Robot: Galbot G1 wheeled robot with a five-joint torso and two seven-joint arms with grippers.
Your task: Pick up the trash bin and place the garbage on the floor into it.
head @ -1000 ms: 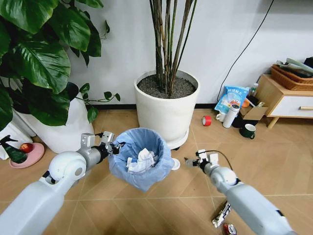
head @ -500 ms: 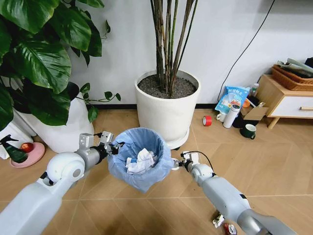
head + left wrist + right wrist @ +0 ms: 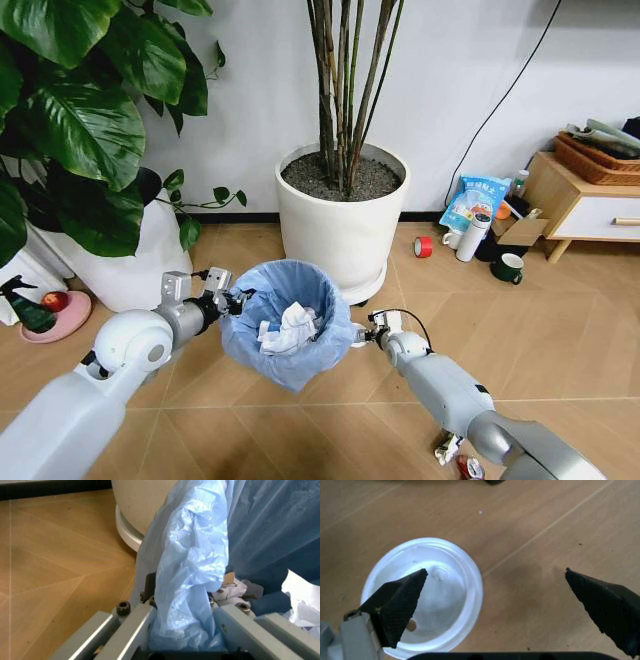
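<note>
Bin (image 3: 288, 322) hangs off the floor (image 3: 560, 330), beside the big white pot (image 3: 342, 215), with paper wads (image 3: 290, 328) inside. Left gripper (image 3: 185, 611) pinches its blue bag rim tight. Right gripper (image 3: 495, 603) has swung in from the side over the last second and now sits low by the bin, fingers spread wide over a small white lid (image 3: 427, 596). I think it is getting ready to grab the lid. More wrappers (image 3: 450, 447) lie near the right arm
</note>
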